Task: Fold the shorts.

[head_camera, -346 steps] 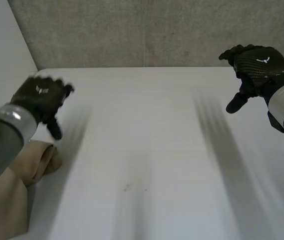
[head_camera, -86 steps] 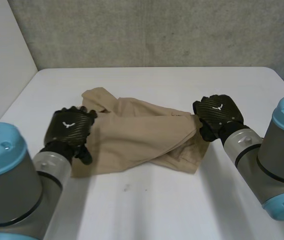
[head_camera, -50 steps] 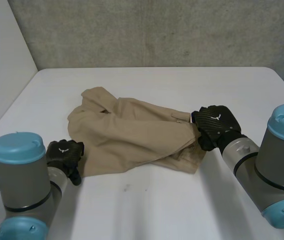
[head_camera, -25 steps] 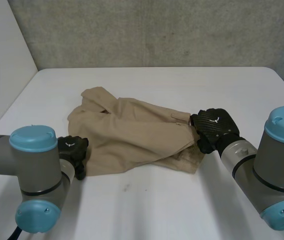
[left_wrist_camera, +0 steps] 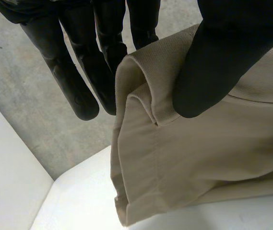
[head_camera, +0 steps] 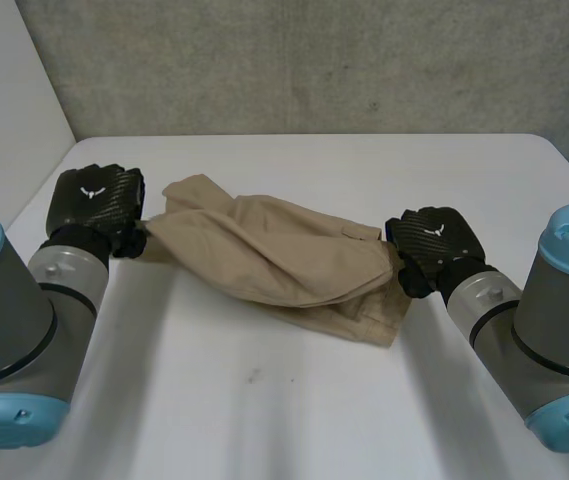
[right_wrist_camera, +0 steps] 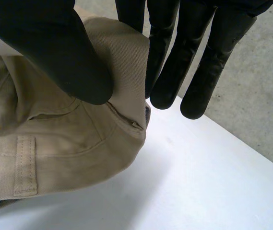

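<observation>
One pair of tan twill shorts [head_camera: 282,262] lies bunched across the middle of the flat white table [head_camera: 304,410], drawn out lengthwise between the two hands. The upper layer is a smooth, rounded fold. Beneath it, on the side towards the right hand, a crumpled lower layer pokes out onto the table.

The black left hand [head_camera: 92,203] has the end of the shorts nearest it. In its wrist view the thumb [left_wrist_camera: 219,57] presses a stitched, doubled-over edge of the cloth against the fingers [left_wrist_camera: 108,57], so it is closed in a pinch on that edge. The fabric hangs down from the pinch with the table below it.

The black right hand [head_camera: 432,238] is at the opposite end of the shorts. There its thumb [right_wrist_camera: 54,52] clamps the tan cloth against the nearest finger, while the other fingers [right_wrist_camera: 213,57] stay fairly straight beside the fold (a belt loop [right_wrist_camera: 25,165] shows on the fabric under the palm). That end rests low, close to the table surface.

Both grey arms with light-blue caps come in from the near corners of the head view, the left arm [head_camera: 9,320] and the right arm [head_camera: 554,330]. A rough grey concrete wall [head_camera: 314,60] rises behind the table's far edge, and a plain white panel [head_camera: 4,100] stands on the left.
</observation>
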Robot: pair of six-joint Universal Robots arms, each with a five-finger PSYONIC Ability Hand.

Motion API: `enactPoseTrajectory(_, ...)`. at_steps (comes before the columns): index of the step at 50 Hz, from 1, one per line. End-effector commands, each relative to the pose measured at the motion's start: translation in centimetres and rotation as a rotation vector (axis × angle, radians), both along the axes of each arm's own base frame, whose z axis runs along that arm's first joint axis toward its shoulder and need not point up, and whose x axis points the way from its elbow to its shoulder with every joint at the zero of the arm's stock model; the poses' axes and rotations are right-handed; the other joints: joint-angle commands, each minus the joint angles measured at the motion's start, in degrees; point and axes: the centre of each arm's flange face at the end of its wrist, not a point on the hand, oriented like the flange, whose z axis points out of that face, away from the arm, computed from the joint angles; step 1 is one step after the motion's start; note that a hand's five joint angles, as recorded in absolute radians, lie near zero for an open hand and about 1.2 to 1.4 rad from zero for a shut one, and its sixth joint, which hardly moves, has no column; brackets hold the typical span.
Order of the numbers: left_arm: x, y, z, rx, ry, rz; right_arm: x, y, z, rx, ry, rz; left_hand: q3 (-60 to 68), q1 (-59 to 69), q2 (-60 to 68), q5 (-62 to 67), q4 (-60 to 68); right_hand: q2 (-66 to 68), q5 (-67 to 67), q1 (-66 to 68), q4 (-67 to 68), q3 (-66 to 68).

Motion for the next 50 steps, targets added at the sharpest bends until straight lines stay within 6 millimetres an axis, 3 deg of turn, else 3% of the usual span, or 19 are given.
enactPoseTrajectory(1,0.4,0.6,-2.1,0.073,-0.034,-0.01,-0.1,0.0,0.1,0.001,0.011,0.0,11.8,12.8,11.4,19.2,11.6,12.7,13.4,23.7,11.7,12.6)
enactPoseTrajectory(5,1.1,1.1,-2.6,0.115,-0.052,0.003,-0.2,0.1,1.0,-0.002,0.018,0.005,11.8,12.8,11.4,19.2,11.6,12.7,13.4,23.7,11.7,12.6)
enactPoseTrajectory(7,1.5,1.6,-1.3,0.109,-0.047,0.007,-0.3,0.1,1.4,-0.002,0.022,0.004,11.8,12.8,11.4,19.2,11.6,12.7,13.4,23.7,11.7,12.6)
enactPoseTrajectory(8,1.6,1.8,-0.4,0.091,-0.039,0.007,-1.1,-0.3,4.0,-0.041,0.023,-0.019,11.8,12.8,11.4,19.2,11.6,12.7,13.4,23.7,11.7,12.6)
enactPoseTrajectory(14,2.2,3.9,9.1,-0.169,0.076,-0.036,-3.7,-1.0,12.1,-0.194,-0.026,-0.085,11.8,12.8,11.4,19.2,11.6,12.7,13.4,23.7,11.7,12.6)
enactPoseTrajectory(17,2.3,4.7,11.7,-0.249,0.109,-0.057,-3.9,-0.4,15.6,-0.261,-0.06,-0.075,11.8,12.8,11.4,19.2,11.6,12.7,13.4,23.7,11.7,12.6)
enactPoseTrajectory(18,2.8,5.9,14.8,-0.345,0.144,-0.066,-4.0,-0.3,16.2,-0.271,-0.064,-0.072,11.8,12.8,11.4,19.2,11.6,12.7,13.4,23.7,11.7,12.6)
enactPoseTrajectory(22,3.7,8.1,18.4,-0.453,0.187,-0.065,-4.3,0.3,17.9,-0.284,-0.066,-0.072,11.8,12.8,11.4,19.2,11.6,12.7,13.4,23.7,11.7,12.6)
enactPoseTrajectory(23,3.8,8.3,18.7,-0.459,0.189,-0.065,-4.5,0.9,19.0,-0.29,-0.063,-0.07,11.8,12.8,11.4,19.2,11.6,12.7,13.4,23.7,11.7,12.6)
enactPoseTrajectory(28,3.8,8.6,17.7,-0.403,0.166,-0.074,-4.8,1.8,19.5,-0.262,-0.037,-0.06,11.8,12.8,11.4,19.2,11.6,12.7,13.4,23.7,11.7,12.6)
enactPoseTrajectory(31,3.0,7.0,14.5,-0.291,0.122,-0.08,-4.6,1.6,18.1,-0.207,0.037,-0.037,11.8,12.8,11.4,19.2,11.6,12.7,13.4,23.7,11.7,12.6)
enactPoseTrajectory(36,1.2,2.6,8.1,-0.083,0.035,-0.076,-3.7,-0.6,14.7,-0.127,0.118,-0.016,11.8,12.8,11.4,19.2,11.6,12.7,13.4,23.7,11.7,12.6)
enactPoseTrajectory(39,0.6,1.0,6.8,-0.057,0.022,-0.073,-3.3,-1.8,13.7,-0.112,0.121,-0.018,11.8,12.8,11.4,19.2,11.6,12.7,13.4,23.7,11.7,12.6)
enactPoseTrajectory(41,-0.8,-2.6,5.7,-0.072,0.023,-0.064,-2.8,-3.4,12.7,-0.117,0.106,-0.025,11.8,12.8,11.4,19.2,11.6,12.7,13.4,23.7,11.7,12.6)
enactPoseTrajectory(43,-1.1,-3.4,5.8,-0.09,0.025,-0.062,-2.5,-4.8,12.0,-0.13,0.083,-0.036,11.8,12.8,11.4,19.2,11.6,12.7,13.4,23.7,11.7,12.6)
enactPoseTrajectory(45,-2.5,-6.3,7.9,-0.194,0.033,-0.061,-2.0,-6.9,11.8,-0.189,0.035,-0.07,11.8,12.8,11.4,19.2,11.6,12.7,13.4,23.7,11.7,12.6)
enactPoseTrajectory(47,-3.1,-7.2,9.8,-0.265,0.047,-0.062,-1.9,-8.9,13.1,-0.294,-0.027,-0.127,11.8,12.8,11.4,19.2,11.6,12.7,13.4,23.7,11.7,12.6)
enactPoseTrajectory(49,-3.6,-8.0,13.7,-0.401,0.1,-0.044,-1.8,-9.9,14.9,-0.388,-0.08,-0.165,11.8,12.8,11.4,19.2,11.6,12.7,13.4,23.7,11.7,12.6)
enactPoseTrajectory(50,-3.6,-8.0,15.1,-0.45,0.125,-0.037,-1.9,-10.5,17.1,-0.49,-0.13,-0.197,11.8,12.8,11.4,19.2,11.6,12.7,13.4,23.7,11.7,12.6)
